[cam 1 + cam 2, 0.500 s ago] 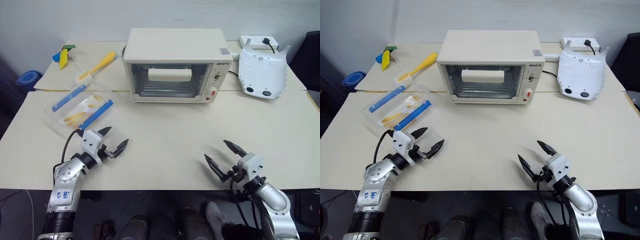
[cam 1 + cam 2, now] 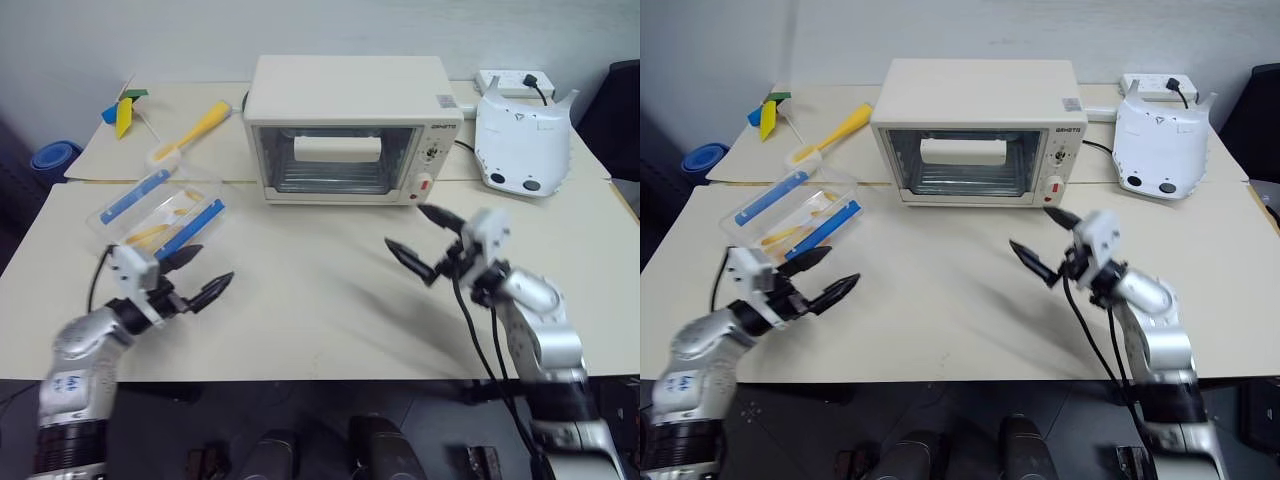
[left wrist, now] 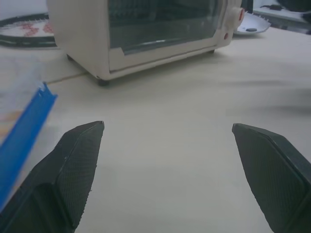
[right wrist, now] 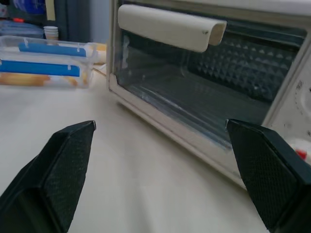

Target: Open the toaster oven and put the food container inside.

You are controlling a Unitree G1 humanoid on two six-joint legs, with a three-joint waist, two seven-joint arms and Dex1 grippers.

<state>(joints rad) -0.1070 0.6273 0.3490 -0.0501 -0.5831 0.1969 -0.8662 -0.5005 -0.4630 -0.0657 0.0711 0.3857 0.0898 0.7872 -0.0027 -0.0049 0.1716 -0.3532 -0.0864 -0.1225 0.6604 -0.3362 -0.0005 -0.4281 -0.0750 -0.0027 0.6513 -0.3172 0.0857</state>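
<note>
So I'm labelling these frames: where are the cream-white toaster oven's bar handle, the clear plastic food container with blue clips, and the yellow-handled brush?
bar handle (image 4: 167,26), right wrist view, middle of the bar.
food container (image 2: 158,212), left eye view, lid centre.
brush (image 2: 205,124), left eye view, yellow handle.

Small dark lettering sits on the toaster oven (image 2: 352,128) at the top of its right panel, too small to read. Blue handwriting marks the left arm's forearm, lower left of the frame, also illegible.

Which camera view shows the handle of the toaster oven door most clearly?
The right wrist view: the handle is close and large there. Both eye views show it small in front of the door glass; the left wrist view shows only the toaster oven's lower front.
</note>
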